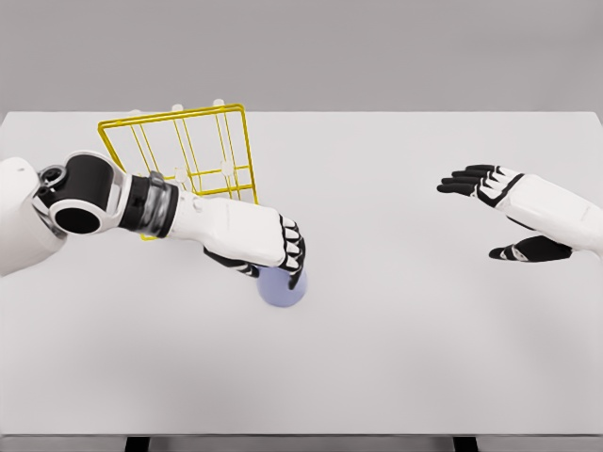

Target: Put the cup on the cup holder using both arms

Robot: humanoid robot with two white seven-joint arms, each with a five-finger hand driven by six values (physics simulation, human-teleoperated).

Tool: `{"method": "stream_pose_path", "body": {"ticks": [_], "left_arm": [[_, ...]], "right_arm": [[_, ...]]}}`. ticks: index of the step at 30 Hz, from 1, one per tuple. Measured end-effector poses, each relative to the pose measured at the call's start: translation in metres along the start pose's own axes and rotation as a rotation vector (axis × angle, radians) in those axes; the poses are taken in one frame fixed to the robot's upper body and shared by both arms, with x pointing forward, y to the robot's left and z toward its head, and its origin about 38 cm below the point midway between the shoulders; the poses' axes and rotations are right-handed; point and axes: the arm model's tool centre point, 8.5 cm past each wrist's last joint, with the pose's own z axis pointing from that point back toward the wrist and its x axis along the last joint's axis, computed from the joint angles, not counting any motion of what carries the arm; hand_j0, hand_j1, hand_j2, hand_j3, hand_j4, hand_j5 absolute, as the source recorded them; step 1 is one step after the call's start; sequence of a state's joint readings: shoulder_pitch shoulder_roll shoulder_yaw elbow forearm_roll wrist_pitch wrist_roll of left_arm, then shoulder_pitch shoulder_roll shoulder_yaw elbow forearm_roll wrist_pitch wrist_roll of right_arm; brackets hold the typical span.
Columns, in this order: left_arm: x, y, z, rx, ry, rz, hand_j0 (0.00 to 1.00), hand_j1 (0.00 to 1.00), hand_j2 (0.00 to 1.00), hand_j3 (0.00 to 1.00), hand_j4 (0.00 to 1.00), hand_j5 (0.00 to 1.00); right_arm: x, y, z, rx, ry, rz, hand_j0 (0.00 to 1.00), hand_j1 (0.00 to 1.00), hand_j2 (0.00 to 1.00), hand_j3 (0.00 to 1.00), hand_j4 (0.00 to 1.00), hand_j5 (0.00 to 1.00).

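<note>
A pale blue cup (282, 289) stands on the white table (396, 358) near the middle, mostly covered from above by my left hand (279, 252). Its fingers curl down over the cup's top and far side, closed around it. A yellow wire cup holder (184, 151) stands behind my left forearm at the back left, partly hidden by the arm. At the right side of the table my right hand (490, 212) hovers with fingers spread and thumb apart, holding nothing, well away from the cup.
The table's front edge (301, 435) runs along the bottom of the view. A grey wall lies behind the table.
</note>
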State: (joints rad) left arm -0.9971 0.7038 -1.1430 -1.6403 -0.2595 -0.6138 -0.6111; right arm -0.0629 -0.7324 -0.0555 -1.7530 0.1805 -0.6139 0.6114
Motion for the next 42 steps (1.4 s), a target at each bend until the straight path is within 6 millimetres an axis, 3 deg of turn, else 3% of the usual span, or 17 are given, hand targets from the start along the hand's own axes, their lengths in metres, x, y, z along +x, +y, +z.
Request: {"method": "stream_pose_path", "body": {"ticks": [10,34,42], "left_arm": [[0.005,0.010,0.009,0.015,-0.002,-0.024,0.47,0.47,0.47,0.47,0.47,0.47],[0.007,0.056,0.071,0.090,0.039,-0.049,0.47,0.47,0.47,0.47,0.47,0.47],[0.008,0.066,0.079,0.119,0.038,-0.048,0.47,0.47,0.47,0.47,0.47,0.47]], "right_arm": [[0.000,0.000,0.000,-0.001,-0.001,-0.001,1.00,1.00,1.00,1.00,1.00,1.00],[0.000,0.000,0.000,-0.001,-0.001,-0.001,1.00,1.00,1.00,1.00,1.00,1.00],[0.000,0.000,0.000,-0.001,-0.001,-0.001,1.00,1.00,1.00,1.00,1.00,1.00]]}}
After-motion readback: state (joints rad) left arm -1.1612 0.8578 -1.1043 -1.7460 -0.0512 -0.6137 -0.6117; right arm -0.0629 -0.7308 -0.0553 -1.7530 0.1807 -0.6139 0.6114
